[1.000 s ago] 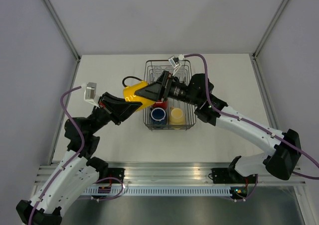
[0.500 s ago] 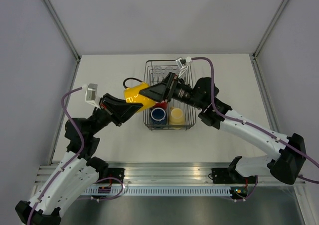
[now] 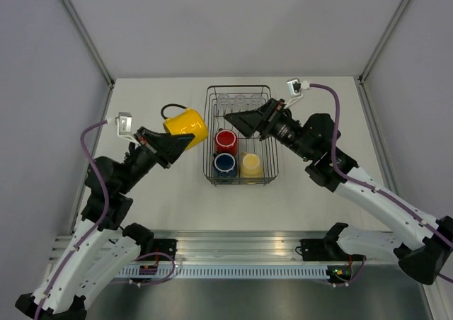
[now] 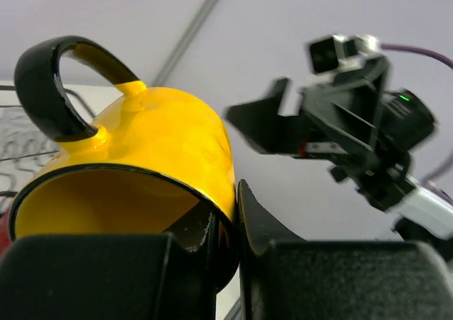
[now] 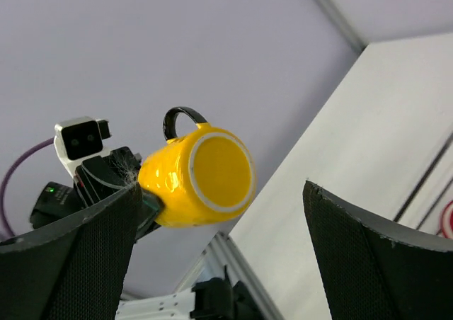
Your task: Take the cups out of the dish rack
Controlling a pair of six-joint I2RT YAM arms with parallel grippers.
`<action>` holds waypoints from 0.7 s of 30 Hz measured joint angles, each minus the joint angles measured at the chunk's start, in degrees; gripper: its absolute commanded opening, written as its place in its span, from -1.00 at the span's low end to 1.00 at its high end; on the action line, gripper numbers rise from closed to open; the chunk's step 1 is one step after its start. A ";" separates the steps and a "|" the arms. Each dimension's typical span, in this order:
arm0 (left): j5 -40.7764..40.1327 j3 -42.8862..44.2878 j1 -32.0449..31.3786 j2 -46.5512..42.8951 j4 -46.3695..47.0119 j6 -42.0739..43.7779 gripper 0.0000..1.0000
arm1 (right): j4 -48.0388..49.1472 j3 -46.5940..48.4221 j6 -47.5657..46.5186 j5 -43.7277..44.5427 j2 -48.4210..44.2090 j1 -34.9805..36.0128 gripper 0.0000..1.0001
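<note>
**Pinching the orange-yellow mug (image 3: 185, 124) left of the dish rack (image 3: 241, 182)**

Clamping the left gripper (image 4: 226, 214) almost shut on the mug's rim, holding it sideways, aloft. Spreading the right gripper (image 3: 239, 120) wide and empty over the rack. Showing red mug (image 3: 225, 139), dark blue mug (image 3: 225, 163), cream mug (image 3: 250, 164) and clear tumblers (image 3: 237, 99) inside.

Pale grey walls (image 3: 233, 23) enclose a white table (image 3: 177, 192).

Orange-yellow mug (image 3: 185, 125): carried by the left fingers (image 3: 170, 144) from over the dish rack's (image 3: 272, 171) left edge to clear of it leftward; right fingers (image 3: 248, 118) drawn back rightward, spread wider, uncovering the red mug (image 3: 225, 138).
</note>
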 measured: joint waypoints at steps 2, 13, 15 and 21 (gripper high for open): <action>-4.55 4.63 0.00 1.99 -7.02 2.27 -0.95 | -3.17 0.02 -2.80 3.45 -3.34 -0.26 0.96; -31.21 30.95 0.15 23.10 -41.40 11.80 -0.95 | -25.31 4.22 -18.34 18.84 -14.75 -0.26 0.95; -33.68 33.81 0.48 27.52 -45.29 12.94 -0.95 | -28.70 4.33 -20.46 19.82 -15.72 -0.26 0.96; -34.91 41.75 4.02 40.30 -55.78 16.72 -0.95 | -37.13 4.17 -24.68 21.05 -18.91 -0.26 0.96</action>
